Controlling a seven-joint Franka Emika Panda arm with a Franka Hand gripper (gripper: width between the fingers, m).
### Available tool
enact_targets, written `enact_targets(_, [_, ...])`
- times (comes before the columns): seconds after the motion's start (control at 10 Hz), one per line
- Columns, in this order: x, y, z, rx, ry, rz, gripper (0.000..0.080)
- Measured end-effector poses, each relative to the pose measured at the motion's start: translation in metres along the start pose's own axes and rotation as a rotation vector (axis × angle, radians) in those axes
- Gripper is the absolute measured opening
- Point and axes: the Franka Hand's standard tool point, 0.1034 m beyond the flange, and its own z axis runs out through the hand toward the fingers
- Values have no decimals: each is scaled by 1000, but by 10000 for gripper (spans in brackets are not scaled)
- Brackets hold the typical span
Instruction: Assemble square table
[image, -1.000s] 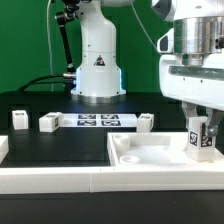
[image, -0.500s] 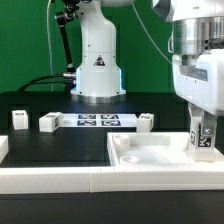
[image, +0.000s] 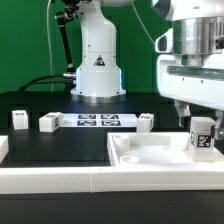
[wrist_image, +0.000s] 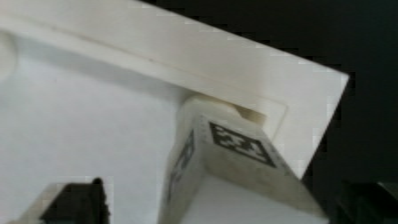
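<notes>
The square table top (image: 150, 150), a white tray with a raised rim, lies at the front on the exterior view's right. One white tagged leg post (image: 203, 137) stands upright in its near right corner. My gripper (image: 200, 122) hangs right over this post, fingers straddling its top with a gap on each side, so it is open. In the wrist view the post (wrist_image: 231, 160) fills the middle in the tray corner (wrist_image: 267, 75), with a dark finger (wrist_image: 75, 203) standing apart from it. Three more leg posts (image: 18, 119) (image: 48, 122) (image: 146, 121) stand on the black table behind.
The marker board (image: 97, 120) lies flat between the loose posts. The arm's white base (image: 97, 60) stands behind it. A long white border rail (image: 50, 180) runs along the front edge, and a small white part (image: 3, 148) sits at the exterior view's far left.
The gripper stayed in place and opened. Its fingers now stand clear of the post, which has stayed upright in the corner.
</notes>
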Motion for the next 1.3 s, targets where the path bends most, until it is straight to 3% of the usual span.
enact_targets(1.3, [-1,0,1,-19,10,-925,649])
